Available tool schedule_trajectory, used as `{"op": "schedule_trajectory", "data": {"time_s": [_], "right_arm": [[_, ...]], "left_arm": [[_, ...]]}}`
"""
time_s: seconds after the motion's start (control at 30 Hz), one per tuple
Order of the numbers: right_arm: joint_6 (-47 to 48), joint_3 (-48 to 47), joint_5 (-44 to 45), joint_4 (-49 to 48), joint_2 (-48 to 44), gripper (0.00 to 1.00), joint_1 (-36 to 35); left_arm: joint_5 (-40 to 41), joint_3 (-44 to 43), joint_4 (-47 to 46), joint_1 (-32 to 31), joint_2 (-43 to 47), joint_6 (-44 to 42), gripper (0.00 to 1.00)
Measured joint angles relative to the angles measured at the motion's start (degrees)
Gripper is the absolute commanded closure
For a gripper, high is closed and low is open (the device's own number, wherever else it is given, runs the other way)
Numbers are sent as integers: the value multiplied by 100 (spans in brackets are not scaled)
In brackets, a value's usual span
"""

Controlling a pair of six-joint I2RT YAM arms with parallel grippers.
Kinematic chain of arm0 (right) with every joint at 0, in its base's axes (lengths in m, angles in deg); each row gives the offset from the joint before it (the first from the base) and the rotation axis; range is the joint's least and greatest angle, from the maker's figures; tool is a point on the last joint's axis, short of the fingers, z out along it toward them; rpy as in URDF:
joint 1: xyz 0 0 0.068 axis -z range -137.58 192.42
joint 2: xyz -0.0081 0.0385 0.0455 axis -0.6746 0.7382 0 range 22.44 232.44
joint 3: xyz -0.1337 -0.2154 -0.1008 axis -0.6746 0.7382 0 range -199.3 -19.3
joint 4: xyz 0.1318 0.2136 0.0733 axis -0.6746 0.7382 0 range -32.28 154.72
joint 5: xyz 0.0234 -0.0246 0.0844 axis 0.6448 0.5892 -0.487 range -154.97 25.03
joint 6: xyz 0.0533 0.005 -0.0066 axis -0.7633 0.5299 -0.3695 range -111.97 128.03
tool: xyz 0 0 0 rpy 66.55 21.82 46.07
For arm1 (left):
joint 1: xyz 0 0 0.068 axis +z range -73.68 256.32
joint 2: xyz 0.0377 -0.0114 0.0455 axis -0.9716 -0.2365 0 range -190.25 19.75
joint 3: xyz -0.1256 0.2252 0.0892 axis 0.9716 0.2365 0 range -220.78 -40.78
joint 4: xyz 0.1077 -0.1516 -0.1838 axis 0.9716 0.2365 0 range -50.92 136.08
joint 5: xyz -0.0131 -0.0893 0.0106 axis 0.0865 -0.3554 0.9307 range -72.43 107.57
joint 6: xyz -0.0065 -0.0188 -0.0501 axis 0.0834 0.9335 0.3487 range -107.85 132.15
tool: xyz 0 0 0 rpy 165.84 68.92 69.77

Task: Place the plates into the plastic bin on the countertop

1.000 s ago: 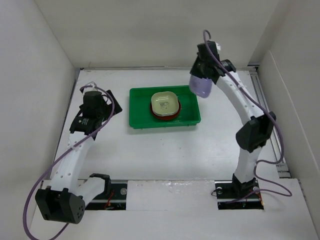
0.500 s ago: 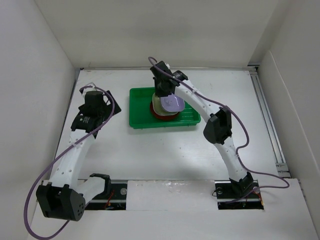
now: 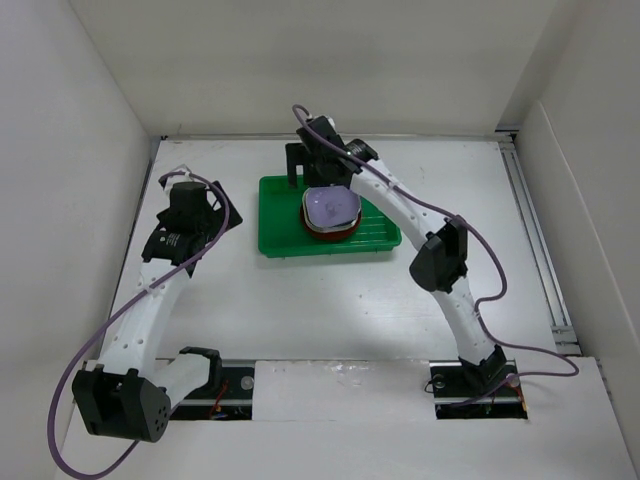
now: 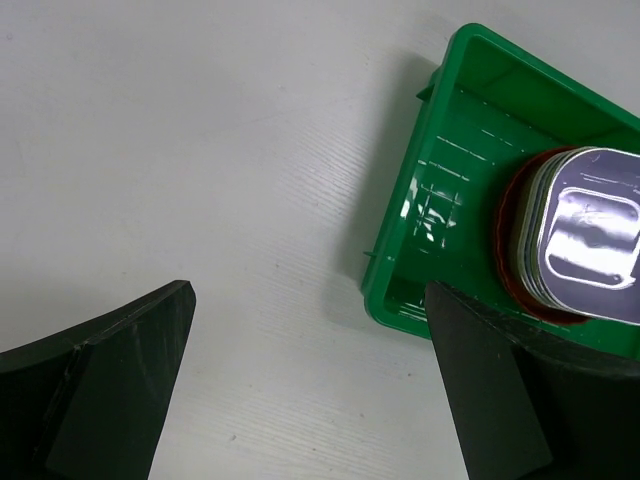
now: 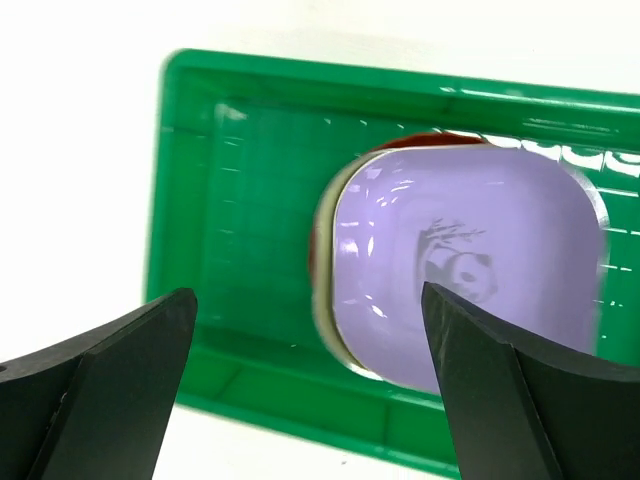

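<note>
Right gripper [image 5: 308, 300] spread wide above the lavender dish [image 3: 330, 207], upper centre overhead; lifting off low, a finger might clip the stack [image 3: 328, 235]. Left gripper [image 4: 308, 300] gapes empty.

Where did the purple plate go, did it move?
Yes. The lavender plate moved left and down, from up by the far right corner of the green bin onto the other plates inside it.

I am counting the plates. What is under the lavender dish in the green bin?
Under the lavender dish a reddish-brown plate shows only its rim, with pale dish edges between. Their number is hidden by the lavender dish.
</note>
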Motion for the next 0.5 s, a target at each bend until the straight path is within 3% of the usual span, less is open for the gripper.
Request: {"op": "schedule_trajectory", "data": {"time_s": [0.13, 0.33, 0.5], "right_arm": [[-13, 90, 81, -70, -428, 0, -114], [-61, 1322, 369, -396, -1908, 0, -90], [-173, 3289, 1021, -852, -3427, 0, -4]], "left_arm": [[94, 0, 22, 0, 2, 35, 0], [269, 0, 59, 0, 39, 114, 0], [490, 0, 120, 0, 186, 155, 0]]}}
